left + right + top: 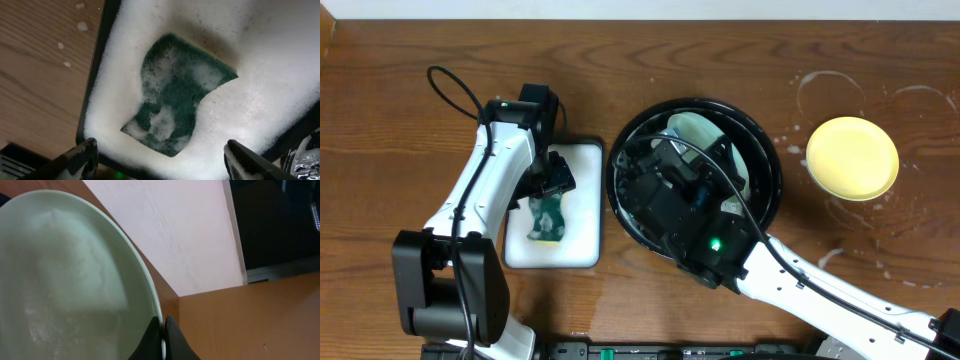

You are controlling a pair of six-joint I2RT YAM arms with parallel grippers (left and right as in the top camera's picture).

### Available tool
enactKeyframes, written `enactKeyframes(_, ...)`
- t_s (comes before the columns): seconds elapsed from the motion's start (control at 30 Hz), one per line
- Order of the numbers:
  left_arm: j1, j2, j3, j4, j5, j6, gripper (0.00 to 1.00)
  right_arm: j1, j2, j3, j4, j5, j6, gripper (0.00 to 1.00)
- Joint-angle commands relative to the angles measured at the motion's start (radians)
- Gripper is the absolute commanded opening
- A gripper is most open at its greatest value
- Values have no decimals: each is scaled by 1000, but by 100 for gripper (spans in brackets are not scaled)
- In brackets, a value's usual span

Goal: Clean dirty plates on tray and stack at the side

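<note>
The right gripper (163, 332) is clenched on the thin rim of a pale mint-green plate (75, 270), its smooth glazed face filmed with a cloudy soapy patch. In the overhead view this plate sits over the glossy round black tray (625, 150), mostly hidden under the arm, and whether it touches the tray cannot be told. At 3 o'clock from the tray, well apart, the round yellow plate (852, 158) lies flat on the wood-grain tabletop (840, 90) among whitish rings and splashes. At 9 o'clock, the left gripper (160, 160) hangs released, fingers spread wide, over a crumpled dark green sponge (177, 100) bedded in thick white foam (280, 60) in the rectangular black tray (585, 200).
</note>
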Motion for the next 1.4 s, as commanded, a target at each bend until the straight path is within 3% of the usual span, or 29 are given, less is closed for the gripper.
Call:
enactKeyframes(0.0,4,-3,0,-3,-20,3,81,-23,-14,9,0,33,0,1)
enactKeyframes(0.43,4,-3,0,-3,-20,3,81,-29,-14,9,0,35,36,1)
enactKeyframes(0.5,4,-3,0,-3,-20,3,81,-37,-14,9,-16,15,123,1)
enactKeyframes(0.6,4,-3,0,-3,-20,3,81,-85,-14,9,-89,-66,370,1)
enactKeyframes(0.73,4,-3,0,-3,-20,3,81,-192,-22,9,-185,-356,557,1)
enactKeyframes(0.87,4,-3,0,-3,-20,3,81,-362,-36,9,-220,-745,608,1)
enactKeyframes(1.07,4,-3,0,-3,-20,3,81,-737,-109,9,-226,-1255,610,1)
enactKeyframes(1.23,4,-3,0,-3,-20,3,81,-1106,-112,9,-232,-1495,610,1)
enactKeyframes(1.37,4,-3,0,-3,-20,3,81,-1354,-53,8,-238,-1561,610,1)
